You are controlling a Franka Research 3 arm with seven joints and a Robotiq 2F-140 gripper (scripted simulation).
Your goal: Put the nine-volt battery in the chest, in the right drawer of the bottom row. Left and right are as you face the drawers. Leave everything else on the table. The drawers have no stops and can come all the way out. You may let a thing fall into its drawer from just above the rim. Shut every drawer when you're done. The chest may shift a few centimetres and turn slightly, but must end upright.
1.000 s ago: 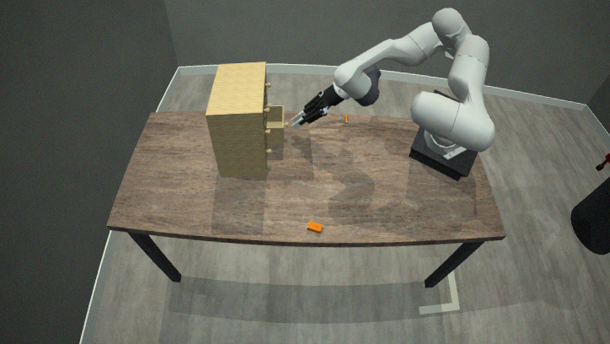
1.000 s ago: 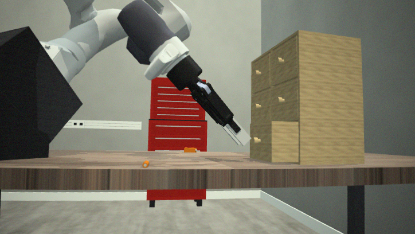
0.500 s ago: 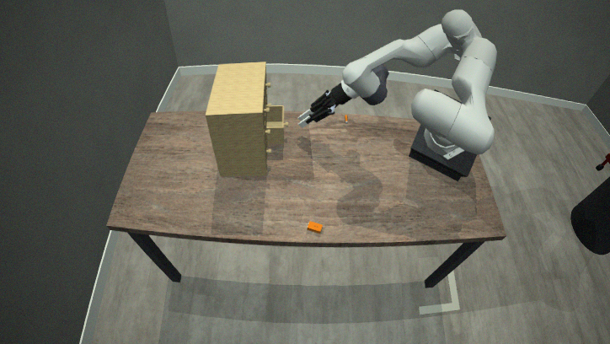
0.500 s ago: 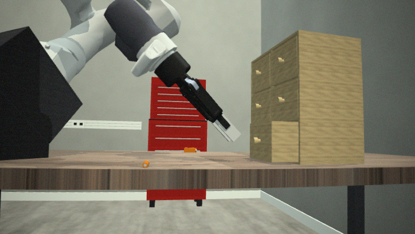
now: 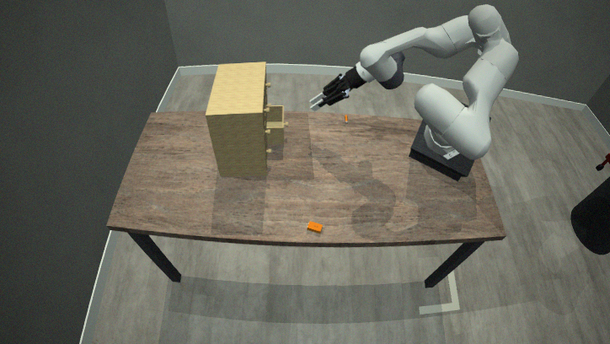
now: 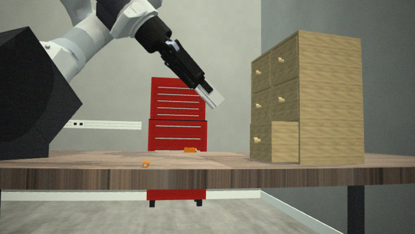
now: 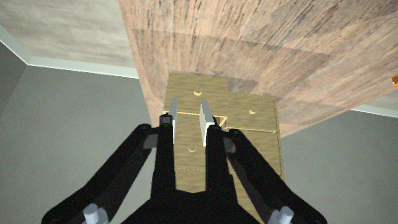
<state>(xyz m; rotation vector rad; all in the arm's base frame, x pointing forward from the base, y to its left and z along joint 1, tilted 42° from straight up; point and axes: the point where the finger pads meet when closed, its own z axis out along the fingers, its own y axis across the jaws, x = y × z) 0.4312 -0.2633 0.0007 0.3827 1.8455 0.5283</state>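
One nine-volt battery [image 5: 314, 227] [image 6: 190, 149] [image 7: 395, 81] lies lengthwise along the table [image 5: 290, 201] [image 6: 232, 177] [image 7: 250, 50], terminals toward its chest [image 5: 238, 89] [image 6: 331, 98] [image 7: 254, 114] end, pincer [image 5: 316, 104] [image 6: 214, 104] [image 7: 189, 108] slightly spread.

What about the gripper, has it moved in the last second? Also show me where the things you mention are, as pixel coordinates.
Yes. In the exterior view, the gripper [image 5: 313, 104] [image 6: 218, 103] [image 7: 189, 108] has moved up and back, away from the chest [image 5: 241, 145] [image 6: 331, 98].
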